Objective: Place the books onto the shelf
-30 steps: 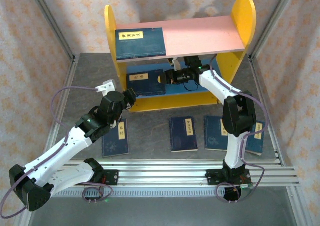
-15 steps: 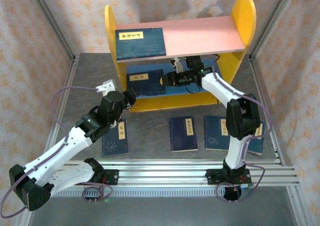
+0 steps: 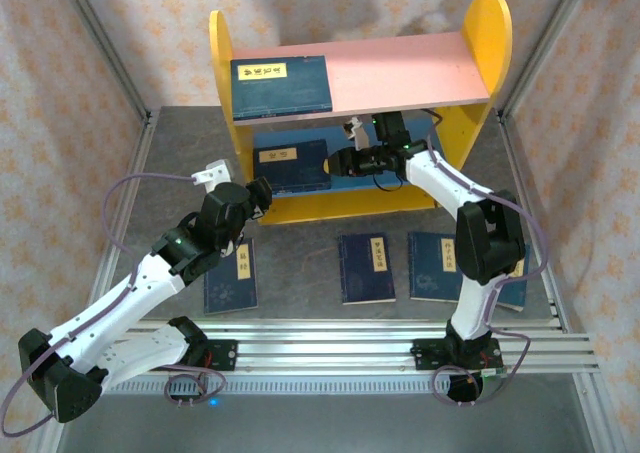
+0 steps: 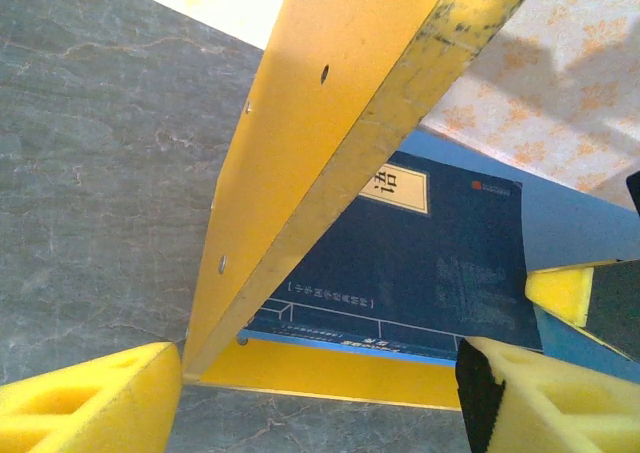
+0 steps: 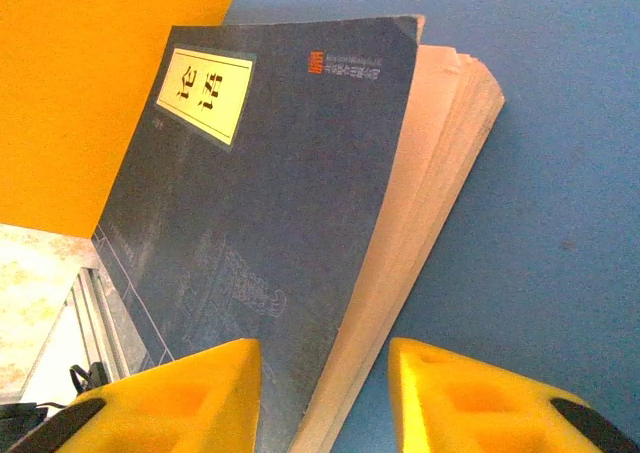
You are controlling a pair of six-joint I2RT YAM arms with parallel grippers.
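Reaching into the yellow-sided two-tier wooden shelf, the right gripper stands spread astride a thin navy yellow-labelled book on its blue lower board. Another book lies on its pink upper board and four more books lie before it. The left gripper, spread and empty, hovers at its left panel.
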